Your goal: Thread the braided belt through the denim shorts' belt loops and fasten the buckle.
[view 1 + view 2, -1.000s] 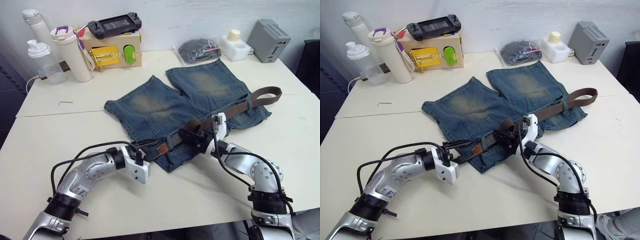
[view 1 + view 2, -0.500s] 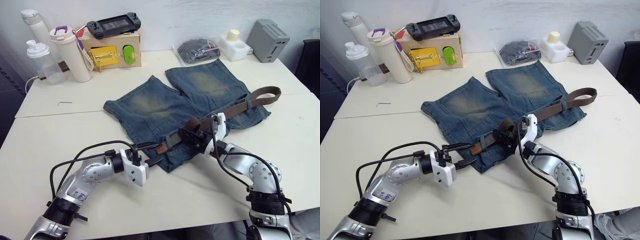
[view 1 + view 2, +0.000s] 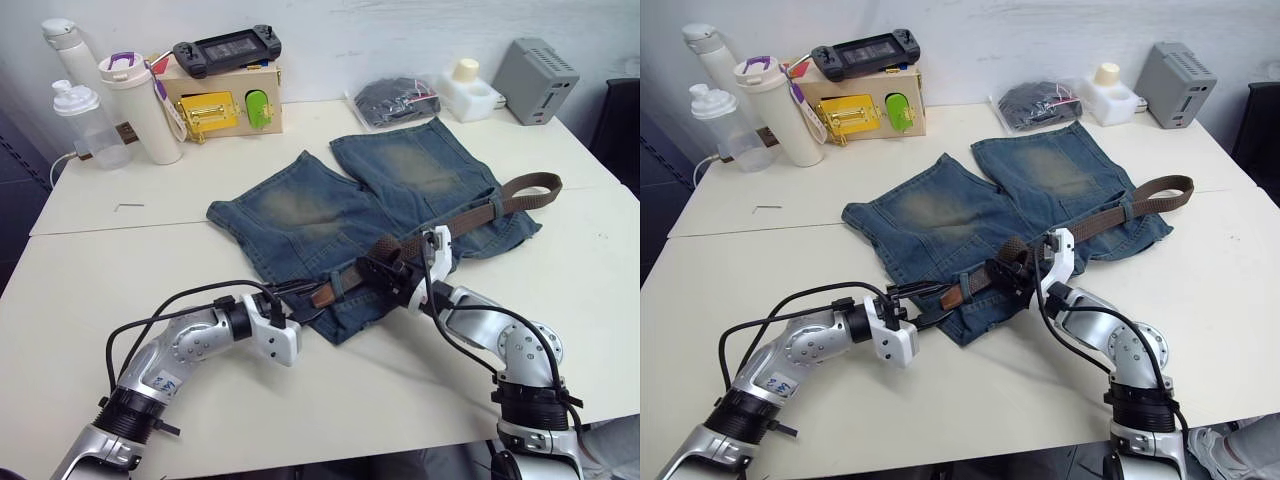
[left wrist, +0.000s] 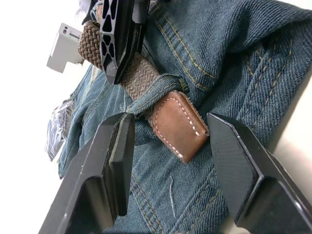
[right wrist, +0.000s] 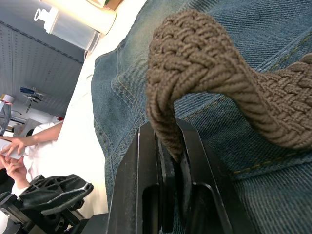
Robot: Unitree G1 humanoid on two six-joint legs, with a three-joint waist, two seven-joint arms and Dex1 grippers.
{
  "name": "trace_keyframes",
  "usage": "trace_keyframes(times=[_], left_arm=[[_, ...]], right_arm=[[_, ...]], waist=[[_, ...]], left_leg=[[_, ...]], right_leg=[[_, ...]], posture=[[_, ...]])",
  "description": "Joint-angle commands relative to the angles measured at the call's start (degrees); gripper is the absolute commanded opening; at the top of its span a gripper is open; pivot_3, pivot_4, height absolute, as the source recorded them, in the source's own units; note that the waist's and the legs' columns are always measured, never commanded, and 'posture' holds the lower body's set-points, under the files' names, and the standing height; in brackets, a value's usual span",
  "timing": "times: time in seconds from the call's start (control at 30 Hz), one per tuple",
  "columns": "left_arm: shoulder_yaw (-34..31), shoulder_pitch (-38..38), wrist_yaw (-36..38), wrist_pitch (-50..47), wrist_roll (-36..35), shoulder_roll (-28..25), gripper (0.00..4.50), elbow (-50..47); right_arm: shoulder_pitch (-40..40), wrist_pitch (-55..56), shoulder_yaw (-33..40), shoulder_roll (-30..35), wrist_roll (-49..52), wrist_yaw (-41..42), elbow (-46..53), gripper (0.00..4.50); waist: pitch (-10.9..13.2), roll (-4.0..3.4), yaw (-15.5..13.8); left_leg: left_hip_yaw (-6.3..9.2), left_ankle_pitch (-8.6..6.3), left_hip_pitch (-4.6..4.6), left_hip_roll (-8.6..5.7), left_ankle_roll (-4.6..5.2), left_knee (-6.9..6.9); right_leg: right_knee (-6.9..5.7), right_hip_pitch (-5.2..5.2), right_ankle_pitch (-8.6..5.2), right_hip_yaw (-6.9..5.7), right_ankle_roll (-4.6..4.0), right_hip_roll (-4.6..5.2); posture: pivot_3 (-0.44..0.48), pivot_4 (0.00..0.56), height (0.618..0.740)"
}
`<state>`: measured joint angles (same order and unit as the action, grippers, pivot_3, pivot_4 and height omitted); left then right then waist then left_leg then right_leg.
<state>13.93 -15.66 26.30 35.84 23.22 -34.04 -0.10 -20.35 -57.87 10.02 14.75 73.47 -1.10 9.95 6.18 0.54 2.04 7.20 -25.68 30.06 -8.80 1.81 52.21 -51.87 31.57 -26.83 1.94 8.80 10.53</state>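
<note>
Change: left gripper point(image 3: 300, 303) has edged back toward the belt tip since half a second ago.
Head views: cream worktop point(image 3: 90, 270) against a white wall; denim shorts point(image 3: 370, 215) lie flat, braided belt point(image 3: 520, 190) across the waist.
Left wrist view: fingers point(image 4: 114, 161) wide apart, flanking the belt's smooth stitched leather tip point(image 4: 178, 126), which pokes out of a belt loop point(image 4: 153, 92).
Right wrist view: right gripper point(image 5: 168, 161) pinches a woven fold of belt.

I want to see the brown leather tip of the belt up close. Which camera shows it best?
The left wrist view: the leather tip sits large between the open left gripper, poking out of a belt loop. The eye views show it small.
</note>
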Motion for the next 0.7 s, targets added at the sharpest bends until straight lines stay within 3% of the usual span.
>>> trace_keyframes(times=[0.03, 0.1, 0.3, 0.33, 0.4, 0.47, 0.6, 0.63, 0.7], left_arm=[[-0.8, 0.2, -0.3, 0.8, 0.1, -1.2, 0.95, -0.5], [-0.8, 0.6, -0.3, 0.9, 0.6, -1.7, 0.09, -0.2], [-0.9, 0.5, -0.9, 1.2, 1.4, -1.9, 0.03, 0.0], [-0.9, 0.5, -1.0, 1.2, 1.6, -1.9, 0.00, -0.1], [-0.8, 0.4, -1.2, 1.3, 1.9, -1.9, 0.00, -0.2], [-0.7, 0.3, -1.2, 1.4, 2.1, -1.9, 0.00, -0.2], [-0.7, 0.5, -1.4, 1.6, 2.2, -1.9, 0.00, -0.3], [-0.8, 0.7, -1.5, 1.7, 2.2, -2.0, 0.00, -0.4], [-0.8, 1.0, -1.5, 1.7, 2.2, -2.0, 0.00, -0.7]], right_arm=[[0.7, -1.0, -0.5, -1.0, 1.1, 0.1, 1.1, 0.00], [0.7, -1.1, -0.5, -1.1, 1.1, 0.1, 1.2, 0.00], [0.7, -1.1, -0.3, -0.9, 1.3, 0.3, 1.4, 0.00], [0.7, -1.0, 0.1, -1.0, 1.6, -0.2, 1.5, 0.66], [0.6, -0.8, 0.5, -1.2, 1.9, -0.8, 1.7, 1.24], [0.5, -0.9, 1.3, -0.6, 2.6, -0.4, 2.5, 2.21], [0.9, -2.0, 4.2, 7.1, 4.1, 3.0, 8.2, 4.16], [1.6, -3.0, 4.3, 10.5, 3.5, 5.8, 10.4, 4.44], [3.0, -3.2, 5.0, 15.8, 2.9, 9.6, 12.8, 4.44]], waist=[[0.0, -0.01, 0.0], [0.0, -0.03, 0.1], [-0.1, -0.05, 0.2], [-0.1, -0.05, 0.2], [-0.1, -0.05, 0.2], [-0.1, -0.06, 0.2], [-0.1, -0.06, -0.1], [0.0, -0.10, -0.2], [0.0, -0.12, -0.5]], left_leg=[[0.00, 0.00, -0.02, 0.00, 0.00, 0.00], [0.00, 0.00, -0.02, 0.00, 0.00, -0.01], [0.00, 0.00, -0.04, 0.00, 0.00, -0.04], [0.00, 0.00, -0.04, 0.00, 0.00, -0.04], [0.00, 0.00, -0.04, 0.00, 0.00, -0.04], [-0.01, 0.00, -0.03, 0.00, 0.00, -0.03], [-0.01, 0.00, -0.02, -0.02, 0.00, -0.02], [0.00, 0.00, -0.01, -0.02, 0.00, -0.01], [0.00, 0.00, 0.02, -0.08, 0.01, 0.01]], right_leg=[[-0.01, 0.00, 0.00, 0.00, 0.00, 0.00], [-0.01, 0.00, 0.00, 0.01, 0.00, 0.00], [-0.01, 0.00, 0.00, 0.01, 0.00, 0.00], [-0.01, 0.00, 0.00, 0.01, 0.00, 0.00], [-0.02, 0.00, 0.00, 0.01, 0.00, 0.00], [-0.02, 0.00, 0.00, 0.02, 0.00, 0.01], [-0.02, -0.01, 0.00, 0.03, 0.00, 0.01], [0.00, -0.01, 0.00, 0.02, 0.00, 0.02], [0.05, -0.02, 0.00, 0.04, 0.00, 0.06]], posture=[[0.000, 0.150, 0.645], [0.000, 0.150, 0.645], [0.000, 0.150, 0.645], [0.000, 0.150, 0.645], [0.000, 0.150, 0.645], [0.000, 0.150, 0.645], [0.000, 0.150, 0.645], [0.000, 0.150, 0.645], [0.000, 0.150, 0.645]])
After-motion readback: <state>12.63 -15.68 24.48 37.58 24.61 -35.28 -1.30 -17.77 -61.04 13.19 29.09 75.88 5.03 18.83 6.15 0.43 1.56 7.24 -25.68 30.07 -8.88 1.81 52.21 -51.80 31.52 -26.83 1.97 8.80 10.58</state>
